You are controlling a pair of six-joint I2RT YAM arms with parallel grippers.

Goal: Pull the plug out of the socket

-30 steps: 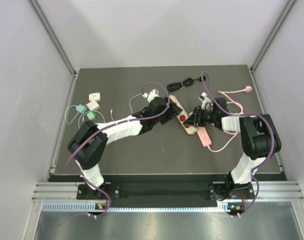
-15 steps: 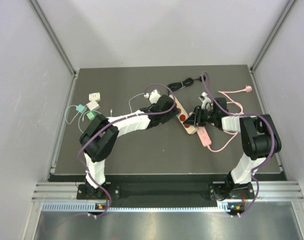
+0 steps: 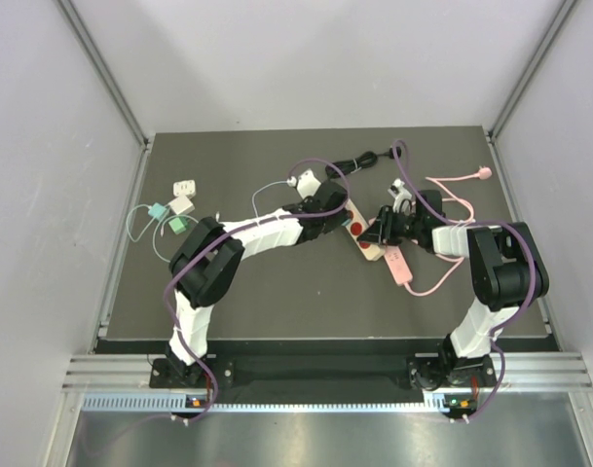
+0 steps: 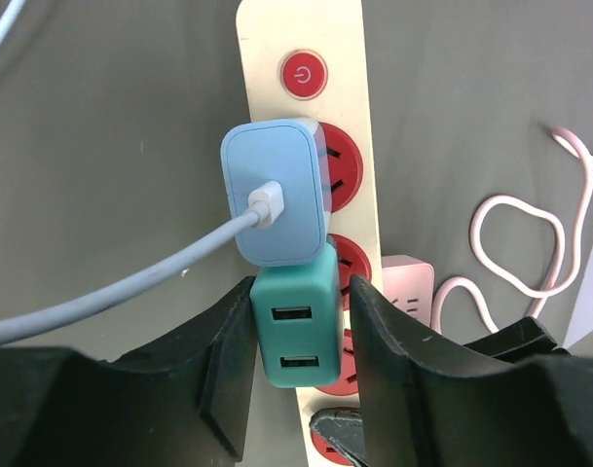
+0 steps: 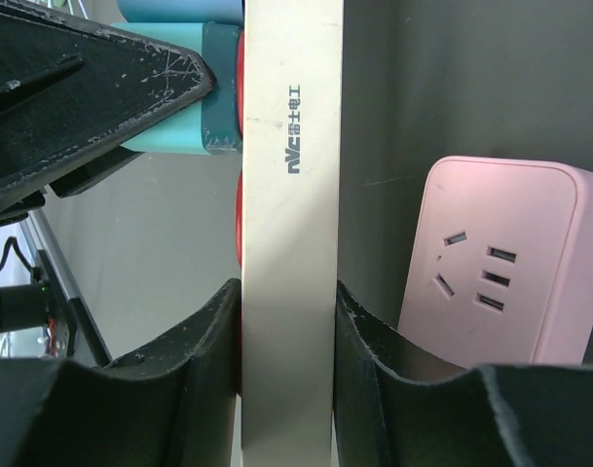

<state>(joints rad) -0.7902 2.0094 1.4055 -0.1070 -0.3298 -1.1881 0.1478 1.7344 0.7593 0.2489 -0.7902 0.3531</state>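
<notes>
This is a robotics lab test cell. Plain pale panels [image 3: 306, 58] close in three sides, joined by bare aluminium posts [image 3: 103, 68]. The tabletop [image 3: 306, 302] is a dark matte sheet. Along its near edge runs a slotted aluminium rail [image 3: 121, 375], with two white-and-black arms [image 3: 252, 236] bolted to it and purple cables [image 3: 314, 161] looped along them. On the sheet lies loose electrical hardware: a cream power strip [image 3: 357, 229], a pink socket block [image 3: 396, 263], and small chargers [image 3: 182, 204] near the left edge.

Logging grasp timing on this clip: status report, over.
Left gripper jaws pinching teal charger, plugged into power strip. Right gripper shut on power strip. Blue charger crowds teal charger's top edge.
</notes>
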